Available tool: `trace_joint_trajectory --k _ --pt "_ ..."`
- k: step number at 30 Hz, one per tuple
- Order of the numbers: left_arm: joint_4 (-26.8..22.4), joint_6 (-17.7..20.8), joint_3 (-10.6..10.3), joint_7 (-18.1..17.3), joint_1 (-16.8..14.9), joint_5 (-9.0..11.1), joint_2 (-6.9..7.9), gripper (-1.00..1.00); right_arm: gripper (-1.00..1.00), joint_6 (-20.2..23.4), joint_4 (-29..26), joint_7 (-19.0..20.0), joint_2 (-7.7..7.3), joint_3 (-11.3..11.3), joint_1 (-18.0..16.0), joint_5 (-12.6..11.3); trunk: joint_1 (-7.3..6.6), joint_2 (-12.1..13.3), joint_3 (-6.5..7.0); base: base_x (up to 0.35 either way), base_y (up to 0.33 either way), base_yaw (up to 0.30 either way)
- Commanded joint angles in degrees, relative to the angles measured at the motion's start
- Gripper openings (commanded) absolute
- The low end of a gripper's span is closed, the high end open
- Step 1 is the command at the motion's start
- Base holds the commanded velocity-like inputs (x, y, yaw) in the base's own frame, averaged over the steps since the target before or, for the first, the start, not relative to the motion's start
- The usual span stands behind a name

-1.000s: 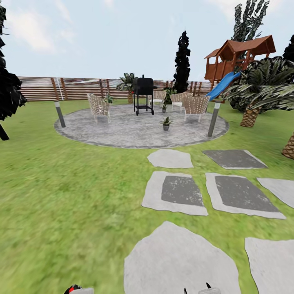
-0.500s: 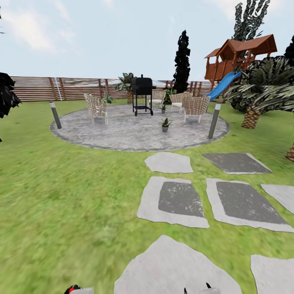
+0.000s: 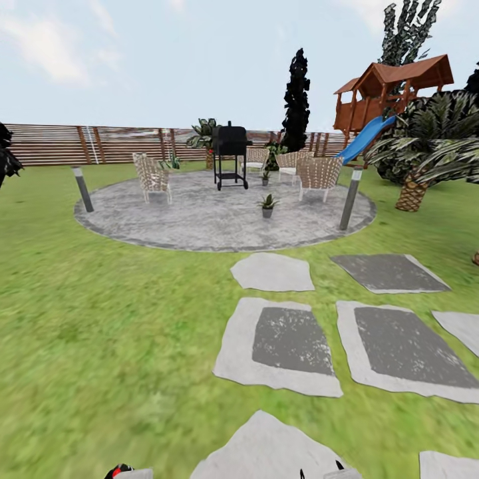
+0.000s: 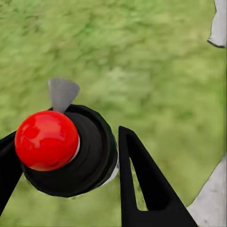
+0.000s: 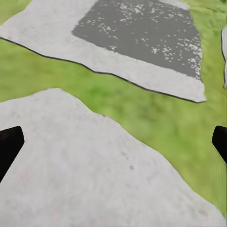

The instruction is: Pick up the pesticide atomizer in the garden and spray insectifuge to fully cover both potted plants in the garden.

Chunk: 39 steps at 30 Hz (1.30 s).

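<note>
My left gripper [image 4: 66, 139] is shut on the pesticide atomizer [image 4: 90, 156], seen end-on as a dark round bottle with a red knob and a pale grey nozzle tip. Its red top peeks in at the head view's lower edge [image 3: 118, 471]. My right gripper [image 5: 113, 146] is open over a pale stepping stone [image 5: 71, 165], with nothing between its fingers. Far ahead on the round stone patio [image 3: 199, 219] stands one potted plant [image 3: 267, 203] in a small grey pot. A second potted plant [image 3: 266, 175] sits further back by the chairs.
Wicker chairs [image 3: 152, 175], a black grill [image 3: 230, 154] and two short posts [image 3: 349, 198] ring the patio. Stepping stones [image 3: 286, 339] cross the lawn ahead. A slatted fence [image 3: 100, 143] closes the back; palms [image 3: 426, 143] and a playhouse with a slide stand at the right.
The camera has moved forward over the lawn, so the stepping stones have slid down the view. Both grippers keep their places and states.
</note>
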Motion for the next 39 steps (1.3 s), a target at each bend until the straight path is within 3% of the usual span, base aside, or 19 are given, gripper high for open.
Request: trace_joint_trajectory --k 1,39 --pt "0.03 -0.14 0.19 0.28 -0.03 -0.55 -0.02 -1.0 1.0 -0.01 0.05 -0.6 0.01 0.12 -0.04 0.59 0.02 -0.02 -0.05 0.327 -0.117 0.0" --pt "0.03 -0.14 0.2 0.28 -0.03 -0.52 -0.02 -1.0 1.0 -0.01 0.05 -0.6 0.01 0.12 -0.03 0.59 0.02 -0.02 -0.05 0.327 -0.117 0.0"
